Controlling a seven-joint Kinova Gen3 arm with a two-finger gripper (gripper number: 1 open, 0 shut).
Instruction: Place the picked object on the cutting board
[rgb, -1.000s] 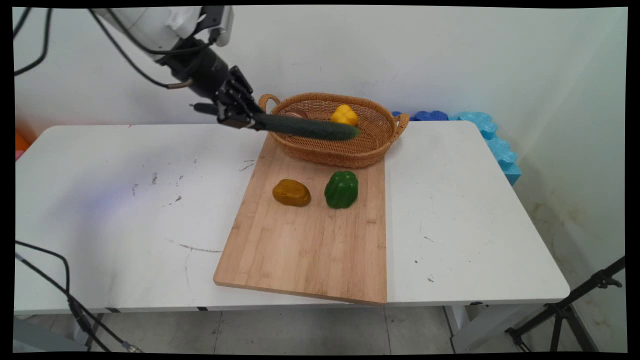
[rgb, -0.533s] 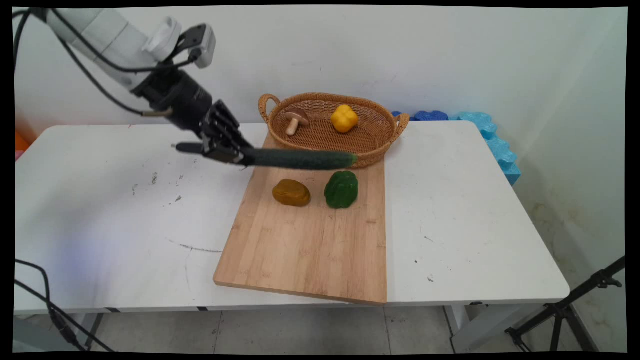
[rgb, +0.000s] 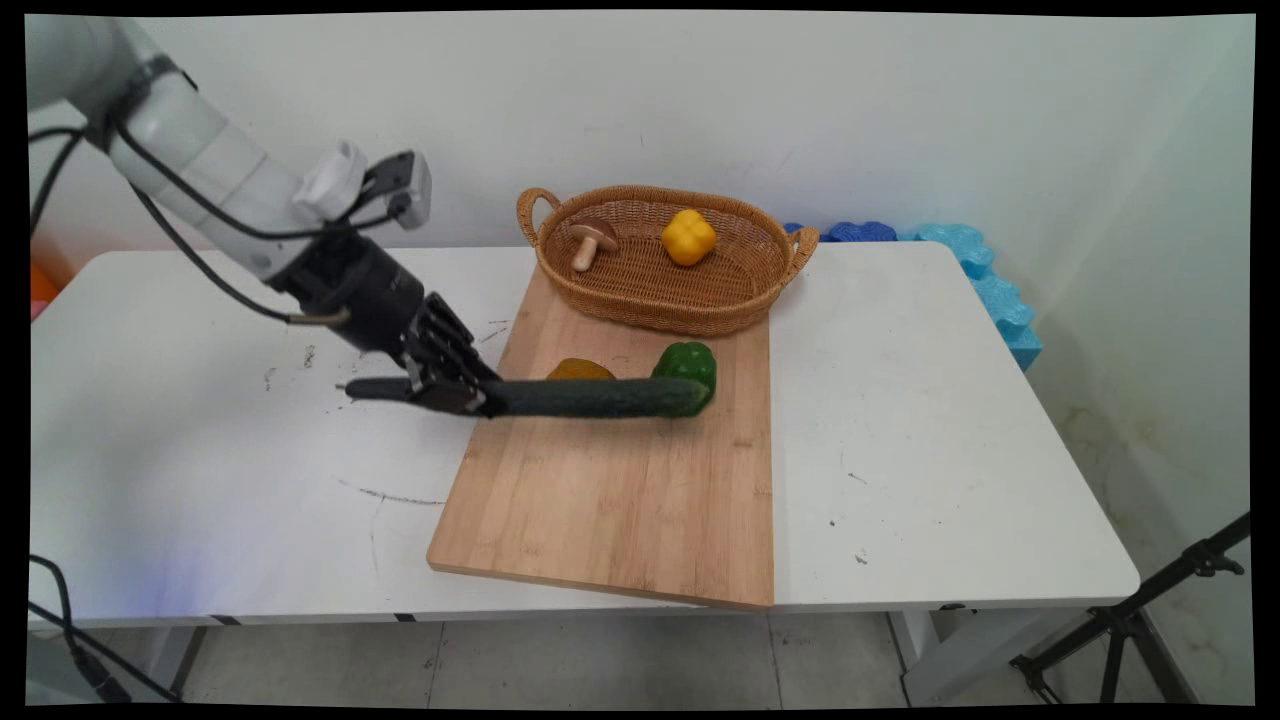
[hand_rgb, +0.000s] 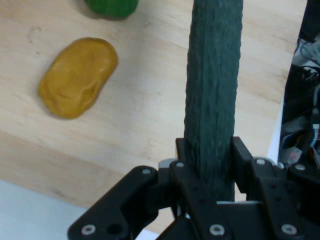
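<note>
My gripper (rgb: 470, 395) (hand_rgb: 207, 165) is shut on one end of a long dark green cucumber (rgb: 600, 397) (hand_rgb: 214, 85), which sticks out level to the right, well above the wooden cutting board (rgb: 620, 490) (hand_rgb: 140, 115). The cucumber passes in front of a brown potato (rgb: 578, 369) (hand_rgb: 77, 76) and a green bell pepper (rgb: 688, 360) (hand_rgb: 112, 7), both lying on the board; its tip overlaps the pepper in the main view. In the hand view the potato lies left of the cucumber.
A wicker basket (rgb: 770, 262) sits at the board's far end, holding a mushroom (rgb: 590, 240) and a yellow bell pepper (rgb: 689, 236). Blue foam pieces (rgb: 985, 285) lie at the table's back right. A tripod leg (rgb: 1130, 620) stands at the lower right.
The arm has carried the cucumber down and toward the near side, from over the basket to well above the board in front of the potato and green pepper. The mushroom is uncovered.
</note>
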